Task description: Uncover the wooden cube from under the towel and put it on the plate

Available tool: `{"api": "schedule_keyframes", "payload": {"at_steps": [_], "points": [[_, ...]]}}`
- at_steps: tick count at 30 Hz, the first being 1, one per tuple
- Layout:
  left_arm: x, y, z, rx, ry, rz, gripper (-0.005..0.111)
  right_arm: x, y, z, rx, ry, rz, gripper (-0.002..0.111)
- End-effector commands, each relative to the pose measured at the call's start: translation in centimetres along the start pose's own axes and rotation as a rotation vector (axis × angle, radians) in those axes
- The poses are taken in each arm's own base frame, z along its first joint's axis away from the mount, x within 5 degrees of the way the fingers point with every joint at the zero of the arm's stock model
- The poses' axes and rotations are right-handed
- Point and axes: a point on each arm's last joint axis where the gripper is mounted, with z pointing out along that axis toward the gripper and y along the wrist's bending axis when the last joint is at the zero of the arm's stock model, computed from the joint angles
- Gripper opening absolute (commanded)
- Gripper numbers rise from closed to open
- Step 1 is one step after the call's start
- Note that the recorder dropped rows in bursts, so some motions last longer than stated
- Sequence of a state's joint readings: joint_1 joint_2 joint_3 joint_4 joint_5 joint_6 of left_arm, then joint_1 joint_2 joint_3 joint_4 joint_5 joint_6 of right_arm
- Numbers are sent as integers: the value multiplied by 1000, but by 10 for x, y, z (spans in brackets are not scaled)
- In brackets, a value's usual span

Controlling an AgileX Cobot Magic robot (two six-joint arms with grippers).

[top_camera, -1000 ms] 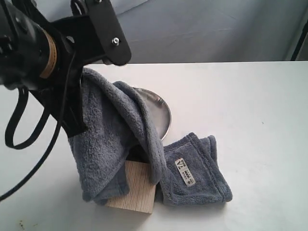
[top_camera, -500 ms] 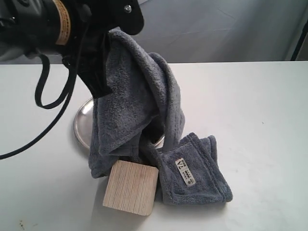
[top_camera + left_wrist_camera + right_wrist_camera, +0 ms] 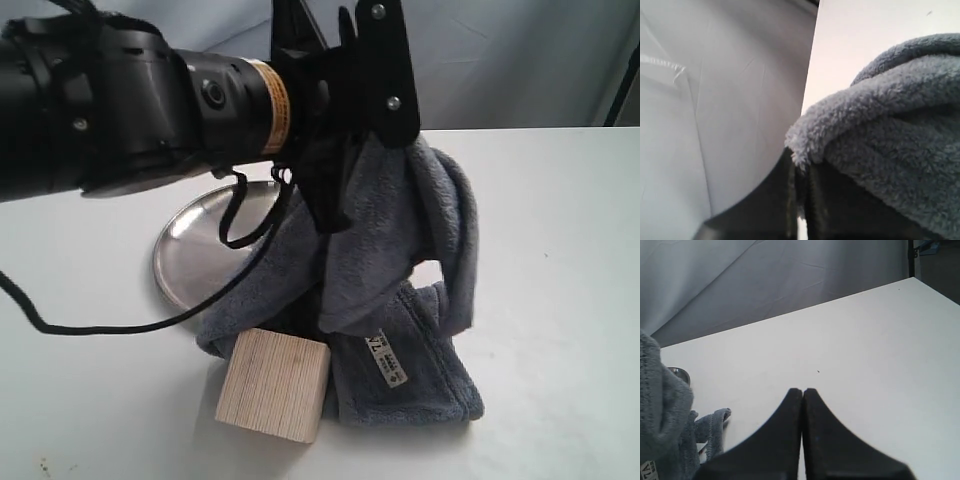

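The plate (image 3: pixel 190 255) is set left of the bench's centre. The wooden cube (image 3: pixel 272 385) is exposed near the front edge, just beside the towel (image 3: pixel 400 240), which is pinched and held up by the left gripper (image 3: pixel 801 200). The cube is judged rigid and light, best clamped across opposite flat faces. The right gripper (image 3: pixel 802 410) is closed on nothing.

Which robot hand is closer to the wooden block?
Left. The left gripper hangs above the wooden cube, clamped on the lifted towel. The right gripper sits shut over the table, farther off beyond the towel, outside the exterior view.
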State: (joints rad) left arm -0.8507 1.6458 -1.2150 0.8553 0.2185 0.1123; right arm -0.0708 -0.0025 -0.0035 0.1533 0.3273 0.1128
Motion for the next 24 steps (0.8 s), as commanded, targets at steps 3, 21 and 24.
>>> {"api": "schedule_keyframes", "payload": {"at_steps": [3,21,24], "points": [[-15,-13,17,23,-199,2,0,1,-1,1,3,5,-15,0],[-32,-54,56,165,-510,-299,0,1,-1,1,3,5,-15,0],[-28,-63,65,219,-477,-428,0,1,-1,1,3,5,-15,0]]}}
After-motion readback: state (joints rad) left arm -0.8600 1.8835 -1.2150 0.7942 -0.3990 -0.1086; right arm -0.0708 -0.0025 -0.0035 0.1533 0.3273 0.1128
